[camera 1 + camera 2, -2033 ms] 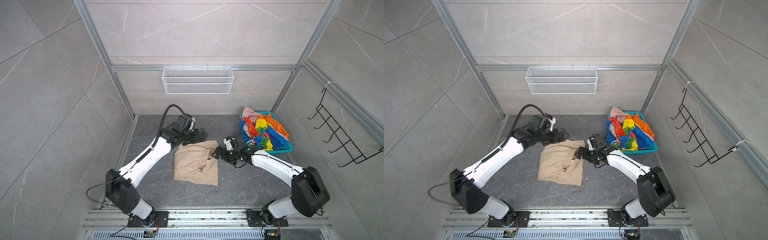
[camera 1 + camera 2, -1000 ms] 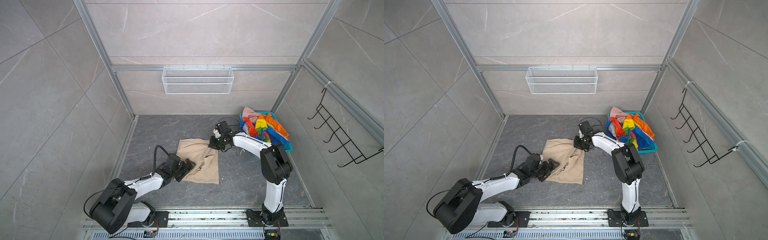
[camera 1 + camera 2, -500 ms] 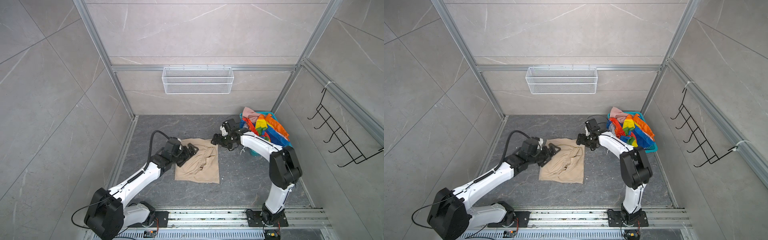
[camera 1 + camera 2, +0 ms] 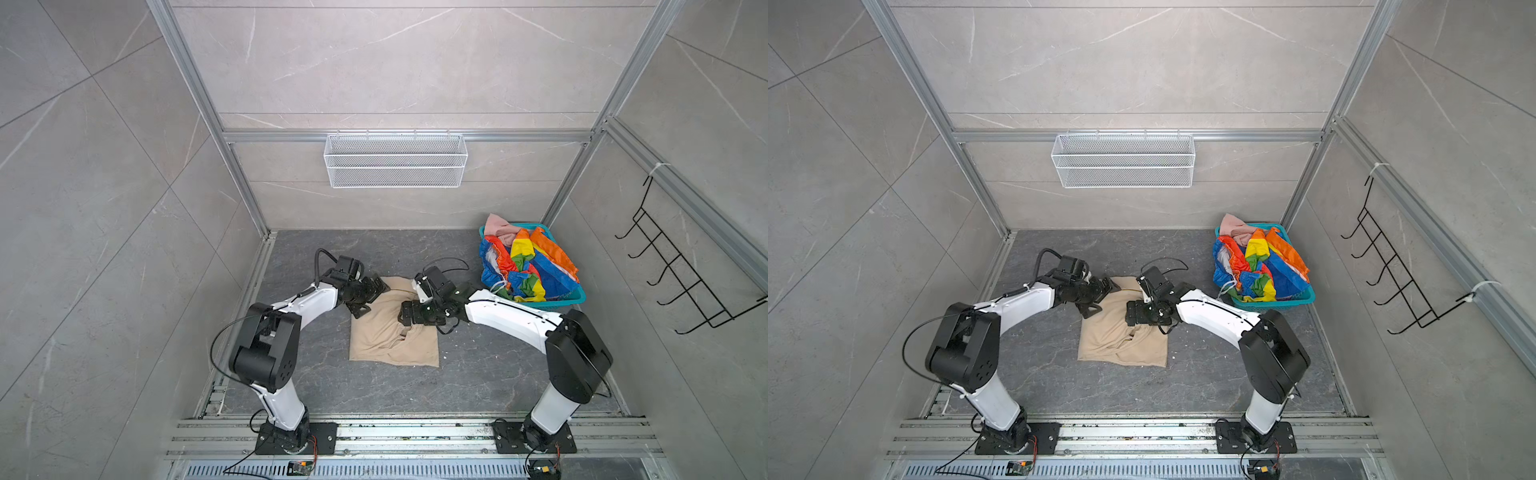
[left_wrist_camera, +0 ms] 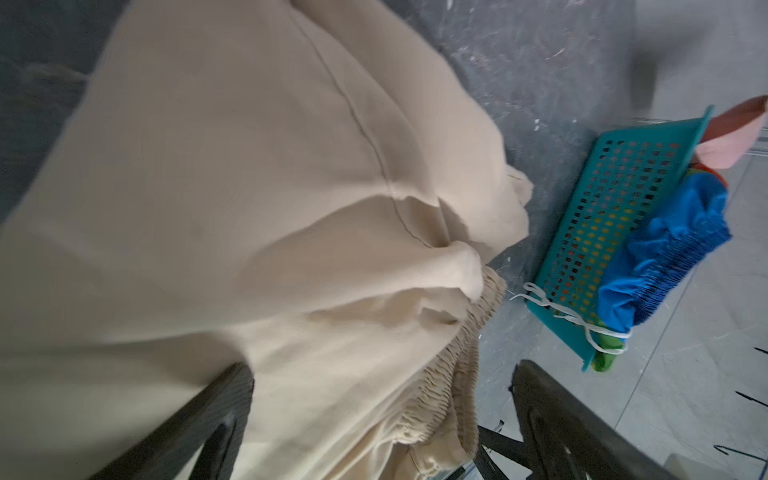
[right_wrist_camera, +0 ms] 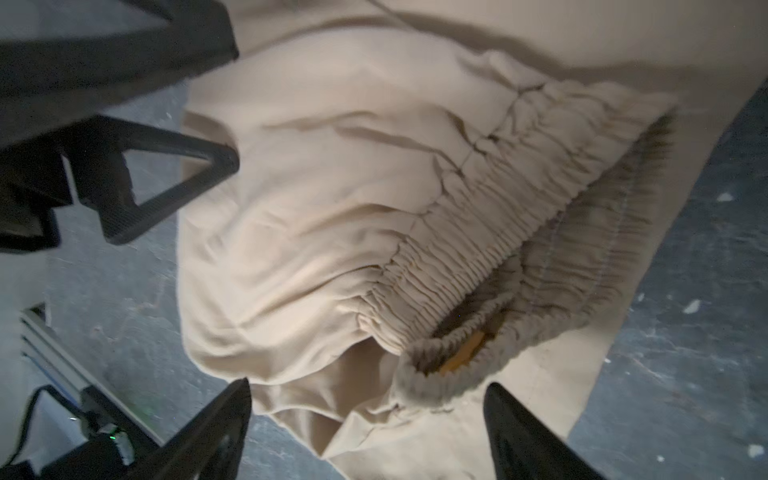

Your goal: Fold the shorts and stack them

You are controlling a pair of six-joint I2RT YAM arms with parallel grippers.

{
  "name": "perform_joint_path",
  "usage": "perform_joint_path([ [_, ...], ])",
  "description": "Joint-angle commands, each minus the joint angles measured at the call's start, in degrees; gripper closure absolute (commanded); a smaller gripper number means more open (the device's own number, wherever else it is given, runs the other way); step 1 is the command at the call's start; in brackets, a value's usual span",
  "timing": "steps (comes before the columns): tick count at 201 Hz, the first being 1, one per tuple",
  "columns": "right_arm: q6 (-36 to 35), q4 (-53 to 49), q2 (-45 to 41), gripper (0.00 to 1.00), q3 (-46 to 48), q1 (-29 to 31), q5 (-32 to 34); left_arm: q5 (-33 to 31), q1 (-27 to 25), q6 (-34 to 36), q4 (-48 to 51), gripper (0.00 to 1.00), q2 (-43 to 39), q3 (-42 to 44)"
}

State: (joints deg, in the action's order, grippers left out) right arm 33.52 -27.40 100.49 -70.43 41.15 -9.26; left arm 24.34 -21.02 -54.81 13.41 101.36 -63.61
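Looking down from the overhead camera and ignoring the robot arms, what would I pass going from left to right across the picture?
Beige cloth shorts lying spread out → teal perforated plastic basket holding rainbow-striped shiny shorts → black wire hook rack on the side wall.

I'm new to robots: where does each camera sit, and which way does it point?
Both top views: high overhead, looking down on the whole cell; the left arm, right arm, beige shorts and teal basket show.
Left wrist: on the left arm, looking past the open left gripper at the shorts and basket.
Right wrist: on the right arm, looking past the open right gripper at the shorts' waistband; the left gripper's finger shows.
Shared: all four show the beige shorts.
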Motion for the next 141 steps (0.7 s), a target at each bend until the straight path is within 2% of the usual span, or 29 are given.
perform_joint_path([
  [1,0.2,-2.9,2.5,0.21,-0.4,0.1,4.8,1.9,0.2,1.3,-3.3,0.0,2.2,-4.4],
  [13,-0.4,-3.4,3.0,0.27,0.5,0.1,6.4,1.8,0.5,1.4,-3.6,0.0,4.3,-4.9],
  [25,-1.0,-3.7,3.9,0.37,1.5,0.1,7.7,1.9,1.0,1.3,-4.1,0.0,6.2,-5.0],
  [50,-1.1,-2.3,3.8,0.69,5.4,0.1,8.7,1.5,2.2,1.4,-5.0,0.0,8.1,-4.2],
  [63,-0.6,-1.1,3.3,0.77,8.1,0.1,8.8,1.3,3.3,1.4,-5.8,0.0,8.5,-3.2],
  [81,0.0,0.1,2.6,0.73,11.4,0.1,8.7,1.1,5.4,1.7,-6.2,0.0,8.9,-2.0],
  [114,0.6,2.4,-0.3,0.47,16.2,0.1,7.0,3.7,6.5,4.6,-6.2,0.0,8.4,-3.4],
  [141,0.8,1.4,-5.8,0.33,16.4,0.1,6.1,1.8,5.8,9.9,-0.8,0.0,3.4,-6.5],
])
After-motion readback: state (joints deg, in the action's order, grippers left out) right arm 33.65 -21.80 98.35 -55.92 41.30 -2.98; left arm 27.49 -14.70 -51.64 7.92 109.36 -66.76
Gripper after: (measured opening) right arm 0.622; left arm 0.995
